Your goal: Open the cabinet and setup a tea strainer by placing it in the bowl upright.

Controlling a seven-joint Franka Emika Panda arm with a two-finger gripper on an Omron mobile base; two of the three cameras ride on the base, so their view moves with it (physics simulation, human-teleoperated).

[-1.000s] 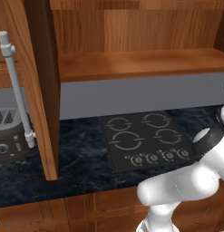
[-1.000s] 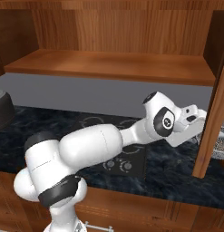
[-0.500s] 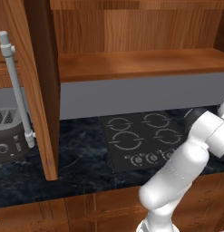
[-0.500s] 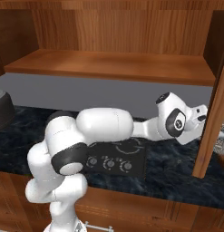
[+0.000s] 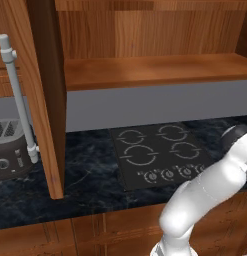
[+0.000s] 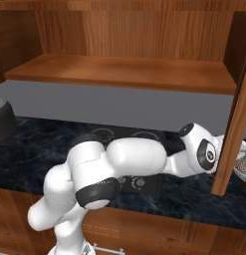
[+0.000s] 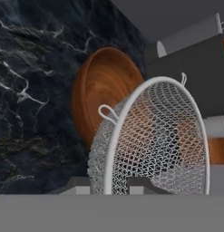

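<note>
The cabinet (image 5: 145,70) stands open, its wooden shelf (image 6: 119,69) bare. In the hand view my gripper (image 7: 109,186) is shut on the rim of the tea strainer (image 7: 154,136), a silver wire-mesh basket held about upright. Right behind it, on the dark marble counter, sits a round wooden bowl (image 7: 104,86); through the mesh I see more of the bowl. In the right base view my arm reaches far right and the hand is hidden behind the open right door (image 6: 236,129). A bit of grey mesh (image 6: 243,169) shows past the door's edge.
The left door (image 5: 35,100) with its grey bar handle (image 5: 17,100) hangs open over the counter. A toaster (image 5: 10,150) stands at the left, and a black cooktop (image 5: 160,155) lies in the middle. Dark boxy shapes (image 7: 190,68) stand beyond the bowl.
My arm has swung further right and lower. In the right base view the hand has gone behind the right door. The jaws have stayed shut on the strainer.
</note>
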